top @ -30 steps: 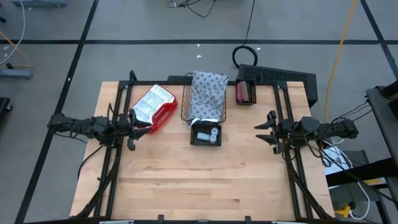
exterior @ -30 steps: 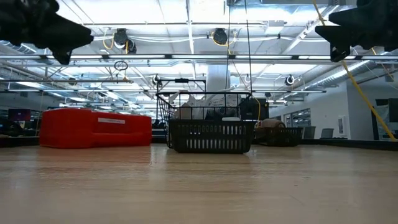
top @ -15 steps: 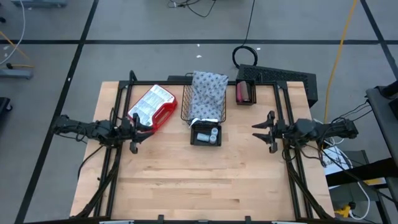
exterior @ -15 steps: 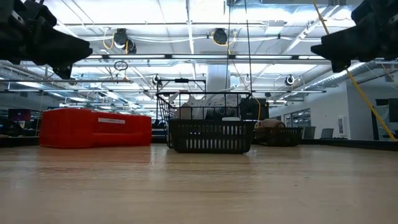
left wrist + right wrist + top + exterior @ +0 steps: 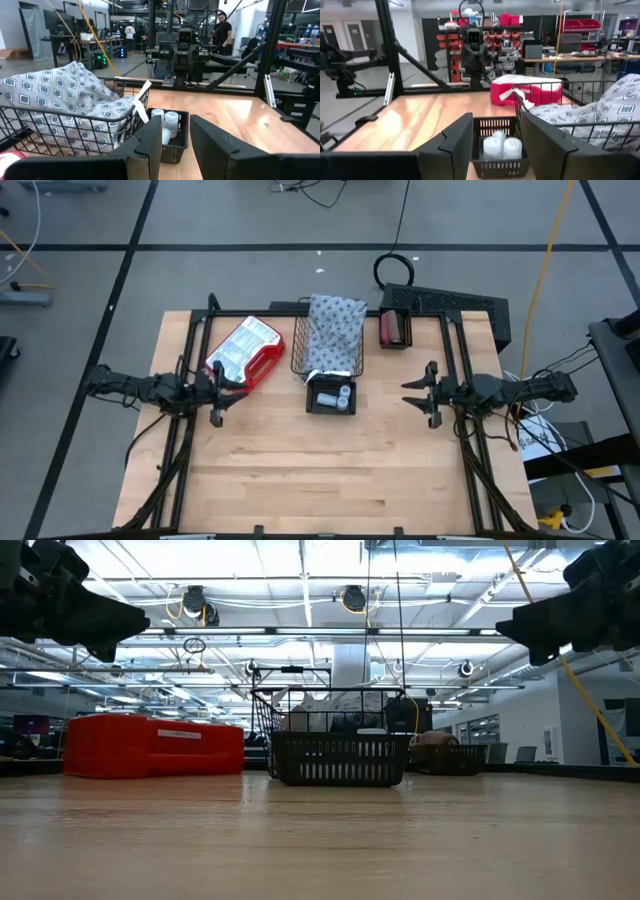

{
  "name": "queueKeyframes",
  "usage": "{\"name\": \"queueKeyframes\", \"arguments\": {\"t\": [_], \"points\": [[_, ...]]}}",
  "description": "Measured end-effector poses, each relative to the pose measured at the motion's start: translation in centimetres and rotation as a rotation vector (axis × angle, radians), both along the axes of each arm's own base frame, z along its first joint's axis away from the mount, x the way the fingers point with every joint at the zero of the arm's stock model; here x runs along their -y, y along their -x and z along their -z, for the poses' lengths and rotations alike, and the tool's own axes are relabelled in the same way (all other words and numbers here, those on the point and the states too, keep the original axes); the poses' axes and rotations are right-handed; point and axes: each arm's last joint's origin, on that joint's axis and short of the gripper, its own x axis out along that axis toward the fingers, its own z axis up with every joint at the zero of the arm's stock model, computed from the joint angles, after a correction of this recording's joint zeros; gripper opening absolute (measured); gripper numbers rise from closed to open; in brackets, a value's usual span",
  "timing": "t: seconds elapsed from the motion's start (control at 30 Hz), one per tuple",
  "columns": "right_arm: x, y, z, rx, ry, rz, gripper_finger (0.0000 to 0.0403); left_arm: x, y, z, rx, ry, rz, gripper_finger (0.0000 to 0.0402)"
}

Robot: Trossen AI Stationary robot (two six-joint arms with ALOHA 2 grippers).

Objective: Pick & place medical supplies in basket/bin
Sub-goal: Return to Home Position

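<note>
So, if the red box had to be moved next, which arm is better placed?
Probably the left. The left gripper is open, empty and right beside the red box; the right gripper sits beyond the basket.

I looked down on a grey floor (image 5: pixel 230 215) crossed by black tape lines (image 5: pixel 250 247). Overhead, strip lights (image 5: pixel 240 560) and pipes (image 5: pixel 300 632) ran under the ceiling. Shelving held red bins (image 5: pixel 580 23); a person (image 5: pixel 223 31) stood far off.
</note>
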Motion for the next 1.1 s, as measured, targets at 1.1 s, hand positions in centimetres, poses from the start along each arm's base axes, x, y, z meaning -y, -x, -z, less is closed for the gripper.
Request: {"name": "queueKeyframes", "arguments": {"t": [1.1], "points": [[-0.02, -0.17, -0.06, 0.001, 0.049, 0.004, 0.0155, 0.00, 0.00, 0.01, -0.001, -0.007, -0.001, 0.0108]]}}
